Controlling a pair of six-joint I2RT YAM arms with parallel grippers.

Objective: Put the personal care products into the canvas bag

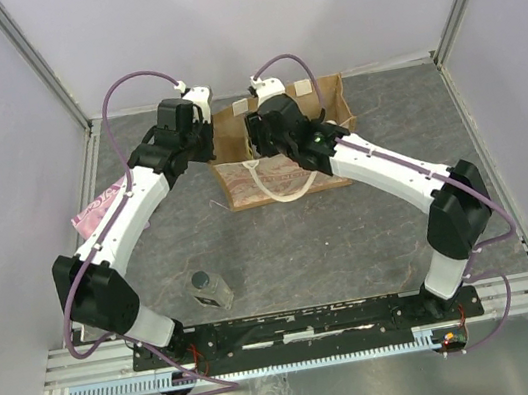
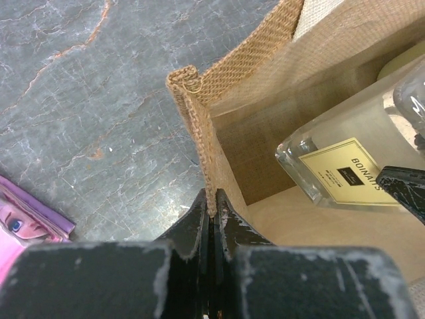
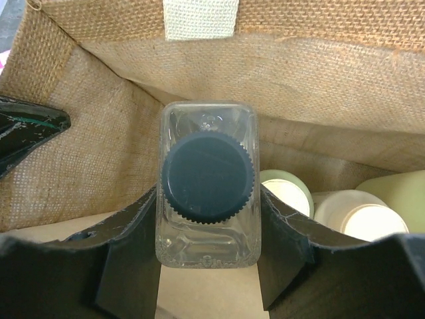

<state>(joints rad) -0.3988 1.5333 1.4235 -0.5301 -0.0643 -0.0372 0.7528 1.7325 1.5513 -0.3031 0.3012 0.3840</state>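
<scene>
The pink packet (image 1: 94,211) lies flat at the left edge of the table (image 1: 351,234), well apart from the bag (image 1: 240,176). Just right of it the left arm reaches toward the far side. The left gripper (image 2: 212,207) is pressed together on the bag's left corner seam, pinching the woven brown edge between its fingers; the seam rises straight out of them. Near the arm bases, beside the left arm, a loose bottle (image 1: 211,290) with a clear body and black cap sits on the table, outside the bag and well apart from it. The bag stands at the far middle of the table with its mouth open upward, its patterned panel facing the arms and a cream rope handle (image 1: 284,194) draped over that panel. A cream tab (image 3: 201,18) is sewn to the top of its far wall. The right gripper (image 3: 207,229) is down in the bag's mouth, its jaws pinching the held bottle (image 3: 207,179) by its clear sides just below the black cap, which faces the wrist camera. The left wrist view shows this bottle's yellow label within the bag's walls; whether it touches the bag's floor I cannot tell. To its right, at the bottom of the bag, lie the yellow bottles (image 3: 358,218), two cream tops showing side by side, with a pale yellow body at the view's right edge.
</scene>
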